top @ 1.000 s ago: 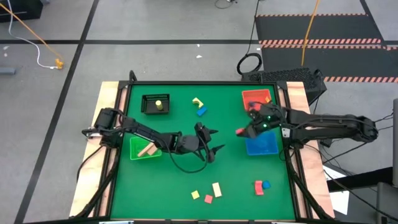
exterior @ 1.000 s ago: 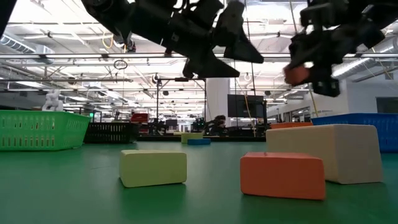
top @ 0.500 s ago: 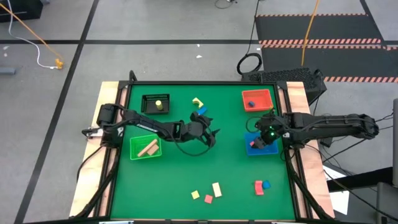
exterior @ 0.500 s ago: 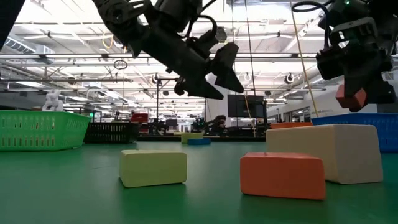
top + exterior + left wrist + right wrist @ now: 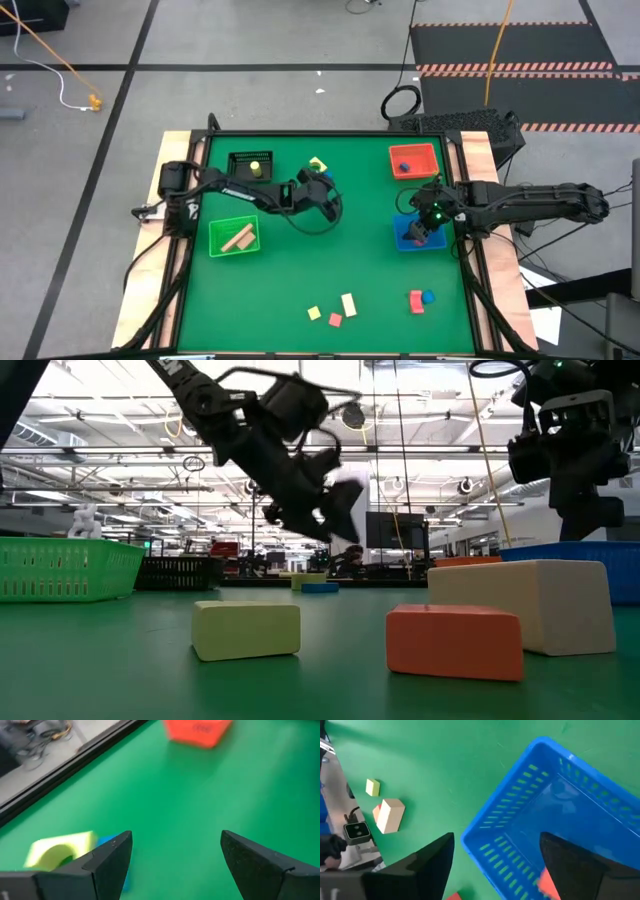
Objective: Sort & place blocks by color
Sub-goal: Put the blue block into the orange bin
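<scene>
My right gripper (image 5: 424, 226) stands open above the blue bin (image 5: 520, 827). A red block (image 5: 550, 883) lies inside the bin, below the fingers and apart from them. My left gripper (image 5: 175, 840) is open and off the table beside a yellow-green block (image 5: 59, 851) and a blue block (image 5: 323, 180), which lie touching on the far middle of the table; it holds nothing. More blocks lie near the front edge: yellow (image 5: 314, 313), red (image 5: 335, 320), cream (image 5: 348, 304), another red (image 5: 415, 300) and blue (image 5: 428, 297).
A red bin (image 5: 428, 152) at the far right holds a blue block (image 5: 404, 167). The black bin (image 5: 238, 160) at the far left holds a yellow block, and the green bin (image 5: 218, 228) holds tan blocks. Bare green mat lies between the bins and the front blocks.
My right gripper has carried the red block toward the near right over the blue bin and let it go; the block now lies in the bin. My left gripper has gone toward the far edge, to the yellow-green and blue blocks.
</scene>
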Robot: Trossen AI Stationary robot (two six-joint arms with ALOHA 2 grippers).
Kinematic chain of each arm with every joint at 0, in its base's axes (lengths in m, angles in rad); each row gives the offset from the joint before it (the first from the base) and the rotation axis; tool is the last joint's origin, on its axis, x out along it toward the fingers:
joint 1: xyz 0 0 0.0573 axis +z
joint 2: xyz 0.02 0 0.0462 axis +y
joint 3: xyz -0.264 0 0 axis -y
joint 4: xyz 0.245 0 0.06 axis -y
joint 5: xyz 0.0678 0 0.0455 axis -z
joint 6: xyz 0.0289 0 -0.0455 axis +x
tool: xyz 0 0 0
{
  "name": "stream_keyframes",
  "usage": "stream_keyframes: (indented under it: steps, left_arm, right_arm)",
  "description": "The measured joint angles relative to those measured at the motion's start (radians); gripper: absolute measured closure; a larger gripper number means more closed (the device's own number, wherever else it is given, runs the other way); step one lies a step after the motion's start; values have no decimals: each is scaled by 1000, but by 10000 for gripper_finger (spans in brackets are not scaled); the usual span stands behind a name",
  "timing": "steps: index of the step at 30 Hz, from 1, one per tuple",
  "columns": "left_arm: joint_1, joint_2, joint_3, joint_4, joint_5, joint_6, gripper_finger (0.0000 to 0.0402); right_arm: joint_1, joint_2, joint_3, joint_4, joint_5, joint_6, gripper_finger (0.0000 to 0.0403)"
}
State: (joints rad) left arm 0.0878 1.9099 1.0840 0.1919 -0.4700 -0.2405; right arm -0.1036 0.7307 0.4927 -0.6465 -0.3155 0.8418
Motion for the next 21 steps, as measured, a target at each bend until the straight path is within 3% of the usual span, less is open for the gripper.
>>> stream_keyframes:
  steps: [5,11,21]
  left_arm:
    - [87,0,0,-56,5,-10,100]
    - [193,0,0,-109,144,-144,115]
    - [197,0,0,-209,166,-144,152]
  right_arm:
    - [0,-3,0,55,-2,-1,116]
    - [0,-3,0,205,-3,-17,121]
    - [0,-3,0,380,-7,-20,121]
